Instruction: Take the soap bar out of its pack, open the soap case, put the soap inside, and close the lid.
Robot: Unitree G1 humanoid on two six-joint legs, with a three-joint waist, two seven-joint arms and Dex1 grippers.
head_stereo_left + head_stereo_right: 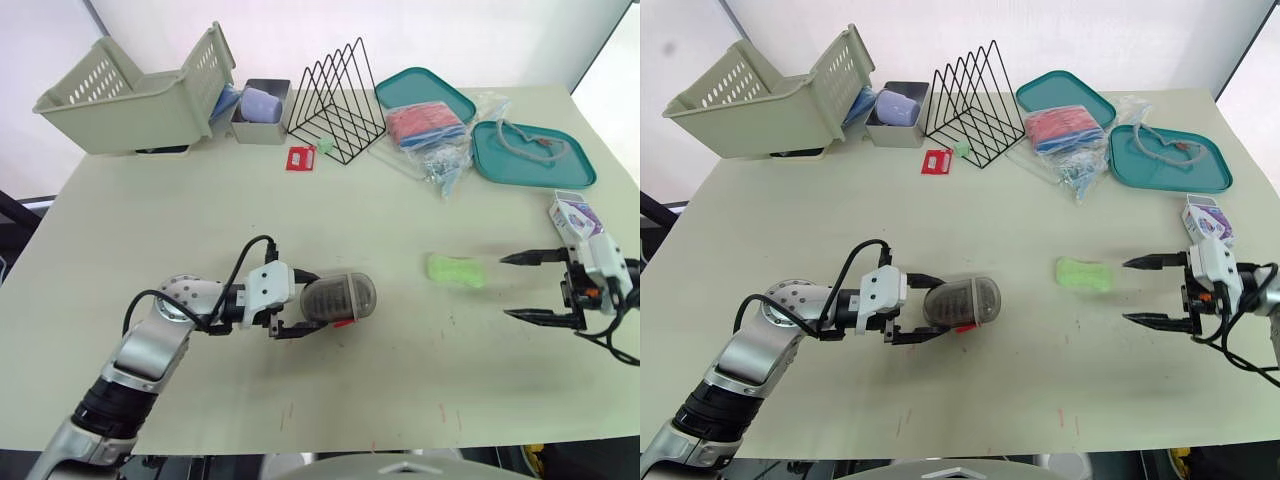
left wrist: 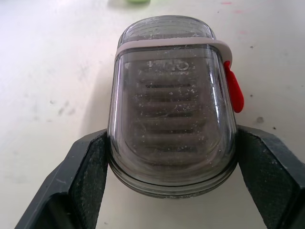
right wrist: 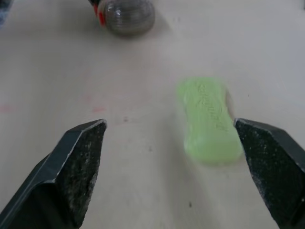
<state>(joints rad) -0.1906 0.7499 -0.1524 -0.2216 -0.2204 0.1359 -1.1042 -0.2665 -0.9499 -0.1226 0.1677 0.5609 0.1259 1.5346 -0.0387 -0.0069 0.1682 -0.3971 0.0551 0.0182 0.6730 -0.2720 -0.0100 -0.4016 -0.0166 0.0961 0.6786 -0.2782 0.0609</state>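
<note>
A smoky grey soap case (image 1: 340,296) with a red latch lies closed on its side around the middle of the table. My left gripper (image 1: 312,302) is shut on it, one black finger pressed to each side, as the left wrist view shows on the case (image 2: 171,109). The bare green soap bar (image 1: 456,270) lies on the table to the right of the case. My right gripper (image 1: 506,287) stands open just right of the bar (image 3: 209,121), not touching it. The white and purple soap pack (image 1: 575,215) lies behind the right gripper.
Along the back stand a beige basket (image 1: 130,90), a grey bin (image 1: 262,105) with a purple cup, a black wire rack (image 1: 335,100), two teal trays (image 1: 532,152) and plastic bags (image 1: 430,135). A small red item (image 1: 300,158) lies near the rack.
</note>
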